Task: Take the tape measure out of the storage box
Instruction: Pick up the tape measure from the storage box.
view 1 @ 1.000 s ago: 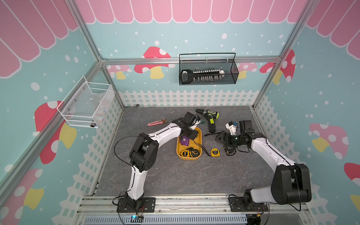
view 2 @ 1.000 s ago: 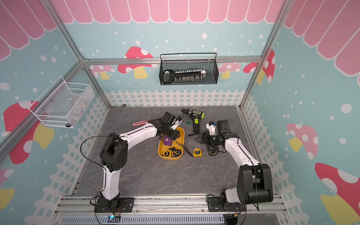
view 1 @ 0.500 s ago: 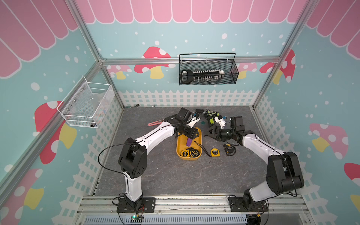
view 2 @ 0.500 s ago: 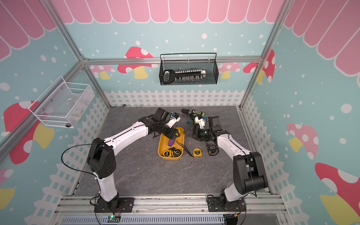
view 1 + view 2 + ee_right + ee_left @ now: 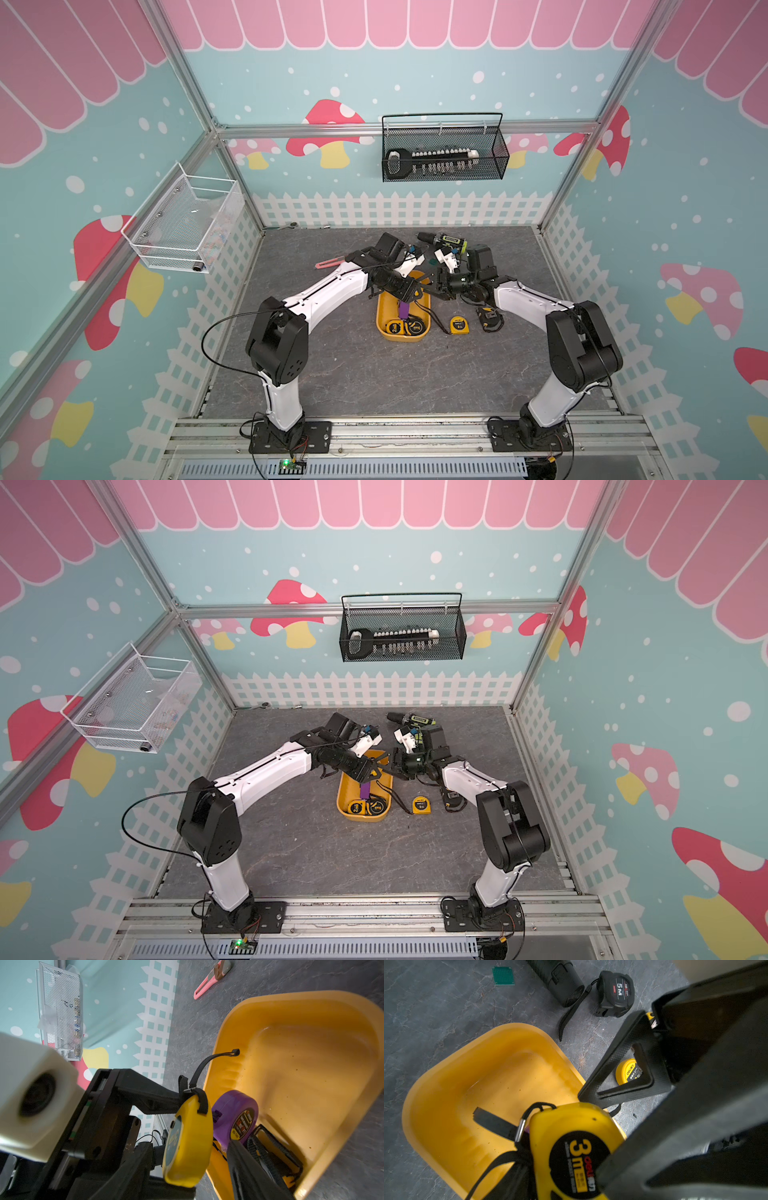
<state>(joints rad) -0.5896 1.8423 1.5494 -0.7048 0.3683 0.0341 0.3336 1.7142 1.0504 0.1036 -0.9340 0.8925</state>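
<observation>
Within the left claw (image 5: pixel 407 293), part-closed, sits the yellow tape measure (image 5: pixel 571 1147), just above the storage box (image 5: pixel 477 1084). We should hand the tape measure to the right claw. The right claw (image 5: pixel 436 287) does not grip yet.

In the storage box (image 5: pixel 379 316) lie tape measures (image 5: pixel 394 328); behind it, the drill (image 5: pixel 443 240).

Yellow round-cornered plastic tape measure marked 3m (image 5: pixel 571 1147): cut off at wrist view's edge, partly covered by left gripper (image 5: pixel 593 1132). Small yellow tape measure (image 5: pixel 629 1072) on desk (image 5: pixel 446 1012): glimpsed only through triangular opening in gripper finger (image 5: pixel 612 1057). Right gripper (image 5: pixel 434 286): jaws part-open.
</observation>
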